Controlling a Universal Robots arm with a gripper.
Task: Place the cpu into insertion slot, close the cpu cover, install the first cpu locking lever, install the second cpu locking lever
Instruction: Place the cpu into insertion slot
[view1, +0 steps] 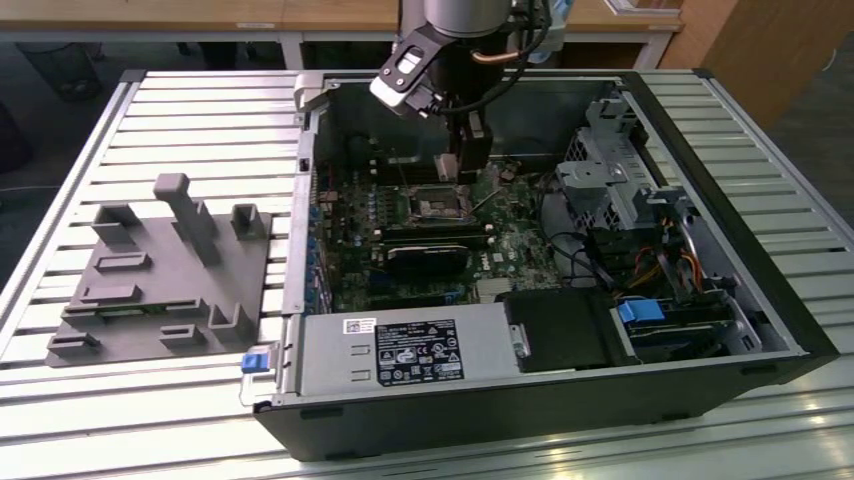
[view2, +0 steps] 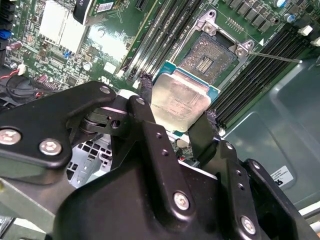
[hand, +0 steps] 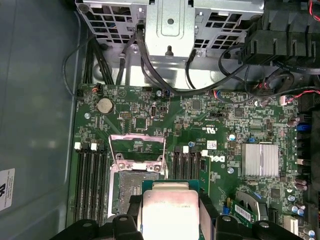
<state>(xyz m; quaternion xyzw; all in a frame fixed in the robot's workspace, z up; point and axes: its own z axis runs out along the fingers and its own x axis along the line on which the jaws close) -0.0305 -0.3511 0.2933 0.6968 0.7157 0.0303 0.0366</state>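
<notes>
End effector (view2: 178, 106) clamps cpu (view2: 181, 95); insertion slot (view2: 207, 54) open inside computer case (view1: 534, 420).

Dark printed label (view1: 418, 352) on the power supply (view1: 487, 350), lettering too small to read, perhaps certification marks

The cpu (view2: 181, 102) has a smooth, dull silver metal face. Beside the cpu, the gripper (view2: 178, 107) is matt black, the circuit board (view2: 95, 55) glossy green.

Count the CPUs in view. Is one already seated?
1. The cpu is gripped in the claw, close to the insertion slot. The slot's contacts show bare, so none is seated or hidden there.
</notes>
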